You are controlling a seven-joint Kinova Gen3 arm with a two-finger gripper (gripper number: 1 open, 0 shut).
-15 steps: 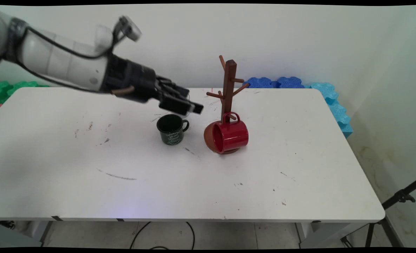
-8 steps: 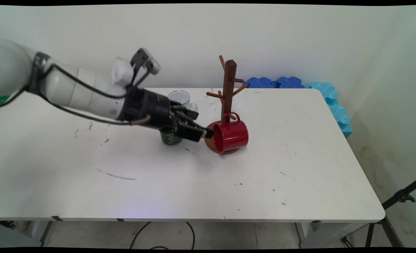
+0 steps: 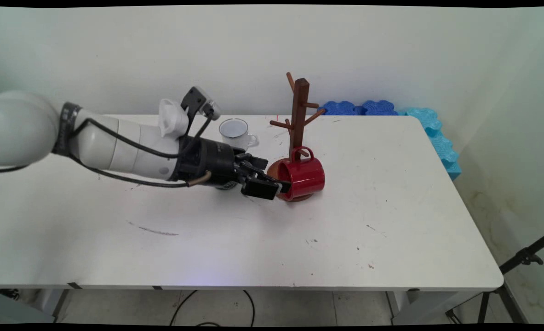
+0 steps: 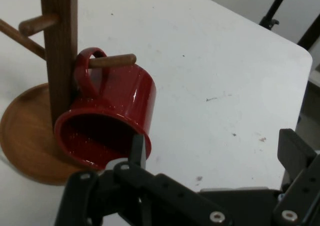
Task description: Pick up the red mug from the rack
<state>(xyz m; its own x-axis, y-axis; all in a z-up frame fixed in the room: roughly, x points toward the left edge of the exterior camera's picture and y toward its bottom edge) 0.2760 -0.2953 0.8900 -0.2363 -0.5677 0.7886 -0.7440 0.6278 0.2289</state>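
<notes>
No text, label, brand, number or sign can be read anywhere in either view

You have a white table [image 3: 391, 220] carrying everything, its top scuffed with dark marks. Standing on it near the middle is a wooden mug tree [image 3: 299, 115] on a round base, with a red mug [image 3: 301, 177] hung by its handle on a low peg. A white mug [image 3: 235, 131] stands upright farther back, left of the tree.
</notes>
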